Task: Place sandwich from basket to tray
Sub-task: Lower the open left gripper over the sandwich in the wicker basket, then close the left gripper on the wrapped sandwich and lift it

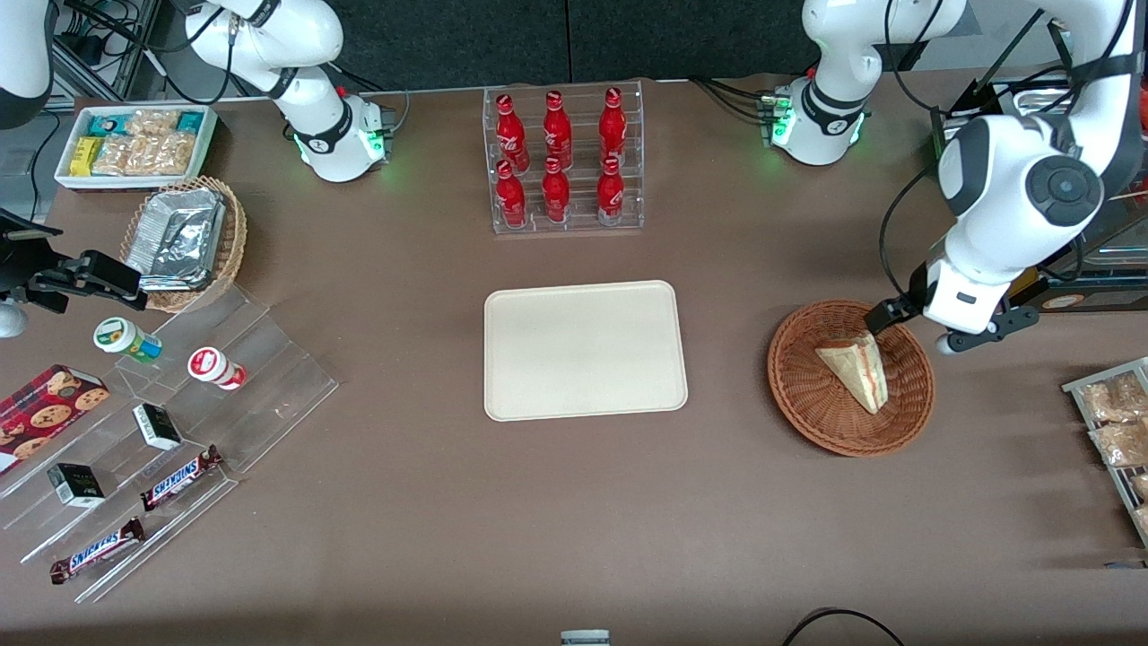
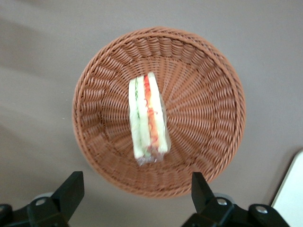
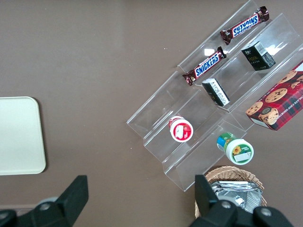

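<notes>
Chocolate bars (image 1: pixel 179 478): two of them, nearest the front camera, on the low steps of a clear acrylic stand (image 1: pixel 269 377) at the parked arm's end of the table.

Cookie box (image 1: pixel 45 413): red, on the same stand, a little farther from the camera than the bars, with two small dark boxes between them.

Sandwich (image 1: pixel 856 370) (image 2: pixel 147 118): in the basket, around its middle. Its red and green filling edge faces up toward the wrist camera, and its pointed end is the part nearest the front camera.

Basket (image 1: pixel 807 395) (image 2: pixel 213 123): round, reddish-brown wicker, toward the working arm's end of the table. It sits beside the tray without touching it.

Tray (image 1: pixel 583 350): cream rectangle in the middle of the table, with bare brown tabletop between it and the basket.

Gripper (image 1: pixel 883 316) (image 2: pixel 137 189): hangs over the basket's rim at the part farthest from the front camera, above the wide end of the sandwich. Its fingers (image 2: pixel 71 189) are spread wide, touch neither bread nor wicker, and carry nothing.

Foil containers (image 1: pixel 179 238): crinkled silver, stacked in a lighter tan wicker basket, farther from the camera than the stand, at the parked arm's end.

Bottle rack (image 1: pixel 563 157): clear, holding six red bottles in two rows, farther from the camera than the tray and in line with it.

White bin (image 1: pixel 134 144): filled with snack packets, farthest from the camera, just past the foil containers.
</notes>
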Controlling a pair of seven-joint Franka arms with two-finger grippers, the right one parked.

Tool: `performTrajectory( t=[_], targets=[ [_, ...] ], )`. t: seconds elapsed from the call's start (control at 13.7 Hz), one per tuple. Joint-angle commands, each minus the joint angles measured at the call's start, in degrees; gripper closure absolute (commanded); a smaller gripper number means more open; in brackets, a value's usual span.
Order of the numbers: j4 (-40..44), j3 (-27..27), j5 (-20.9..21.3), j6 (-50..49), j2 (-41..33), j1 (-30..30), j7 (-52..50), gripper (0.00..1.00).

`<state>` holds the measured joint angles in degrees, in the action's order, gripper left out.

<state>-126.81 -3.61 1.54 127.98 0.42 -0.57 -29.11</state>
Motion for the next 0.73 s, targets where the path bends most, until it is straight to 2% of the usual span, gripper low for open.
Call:
performTrajectory(
  t=[0.0,0.36,0.66],
  targets=[
    [-2.12,0.09,-0.48,6.21,2.29,-0.05,-5.76,0.00],
    [-2.57,0.09,-0.48,13.25,8.18,-0.05,-9.82,0.00],
    [-2.66,0.09,-0.48,14.22,11.61,-0.05,-9.91,0.00]
  ],
)
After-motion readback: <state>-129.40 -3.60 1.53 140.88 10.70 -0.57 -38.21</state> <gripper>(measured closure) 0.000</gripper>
